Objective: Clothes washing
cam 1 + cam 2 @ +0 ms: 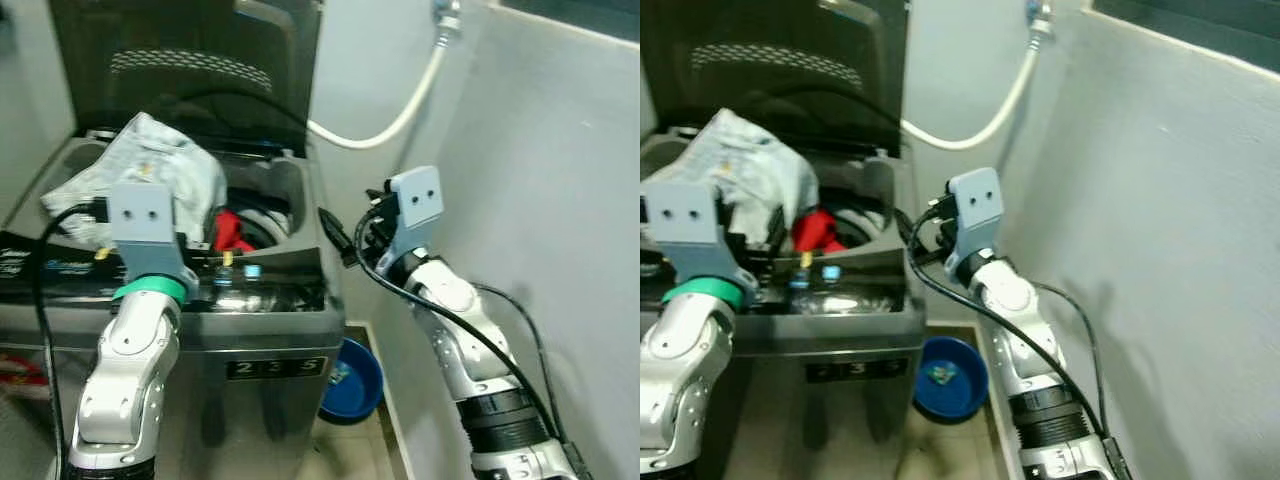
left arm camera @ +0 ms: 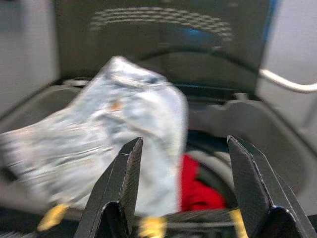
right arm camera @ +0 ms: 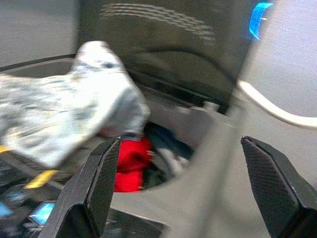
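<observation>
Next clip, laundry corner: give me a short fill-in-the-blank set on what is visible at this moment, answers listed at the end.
1. The washing machine has its lid ____.
2. The garment down in the drum is ____ in colour.
3. The pale denim garment lies heaped on the machine's ____ side.
4. On the floor beside the machine sits a ____ basin.

Missing words: open; red; left; blue

Jeans [image 1: 140, 170] on washer [image 1: 270, 310] rim, left; bowl [image 1: 352, 380] on floor, right.
</observation>
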Controlling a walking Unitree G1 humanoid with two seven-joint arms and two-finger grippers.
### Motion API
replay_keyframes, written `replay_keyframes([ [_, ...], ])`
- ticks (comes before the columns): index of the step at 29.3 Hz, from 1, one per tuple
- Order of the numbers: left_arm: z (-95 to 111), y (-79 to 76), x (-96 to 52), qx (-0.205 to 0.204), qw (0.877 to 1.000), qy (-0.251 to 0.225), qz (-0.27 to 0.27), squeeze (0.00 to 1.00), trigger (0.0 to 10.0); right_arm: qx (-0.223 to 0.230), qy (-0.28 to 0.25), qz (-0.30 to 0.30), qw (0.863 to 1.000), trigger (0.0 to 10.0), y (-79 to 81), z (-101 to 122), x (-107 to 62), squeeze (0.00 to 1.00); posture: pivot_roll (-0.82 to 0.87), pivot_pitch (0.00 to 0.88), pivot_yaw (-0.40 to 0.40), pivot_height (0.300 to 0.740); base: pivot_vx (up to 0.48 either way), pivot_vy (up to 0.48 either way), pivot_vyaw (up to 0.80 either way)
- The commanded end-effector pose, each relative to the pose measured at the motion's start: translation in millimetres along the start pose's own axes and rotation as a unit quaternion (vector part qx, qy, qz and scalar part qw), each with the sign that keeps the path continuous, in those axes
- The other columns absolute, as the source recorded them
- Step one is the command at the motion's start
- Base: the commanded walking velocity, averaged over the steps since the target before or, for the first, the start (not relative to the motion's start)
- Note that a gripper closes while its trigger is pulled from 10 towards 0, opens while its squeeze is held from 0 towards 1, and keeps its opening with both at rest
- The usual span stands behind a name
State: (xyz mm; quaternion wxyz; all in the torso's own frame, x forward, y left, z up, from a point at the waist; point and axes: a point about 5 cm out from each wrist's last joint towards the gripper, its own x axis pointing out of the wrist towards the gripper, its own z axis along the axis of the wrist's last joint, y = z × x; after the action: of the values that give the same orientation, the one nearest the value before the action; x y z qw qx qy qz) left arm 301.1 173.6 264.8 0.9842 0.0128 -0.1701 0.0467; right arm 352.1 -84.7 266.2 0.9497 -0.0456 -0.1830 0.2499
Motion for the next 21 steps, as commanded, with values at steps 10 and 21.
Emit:
replay_keyframes([
  [10, -6, -4.9, 0.4, 0.003, 1.000, 0.012, -0.009, 0.00, 10.0, -0.023, -0.013, 0.001, 1.000, 10.0, 2.7, 3, 0.0, 0.00, 0.05, 0.022, -0.053, 0.740, 0.000, 0.000, 0.80],
  [21, -11, -10.2, 17.2, 0.037, 0.999, 0.036, -0.006, 0.00, 10.0, -0.017, -0.012, -0.037, 0.999, 10.0, -8.7, 1, -3.6, 0.00, 0.03, 0.033, -0.026, 0.740, 0.000, 0.000, 0.80],
])
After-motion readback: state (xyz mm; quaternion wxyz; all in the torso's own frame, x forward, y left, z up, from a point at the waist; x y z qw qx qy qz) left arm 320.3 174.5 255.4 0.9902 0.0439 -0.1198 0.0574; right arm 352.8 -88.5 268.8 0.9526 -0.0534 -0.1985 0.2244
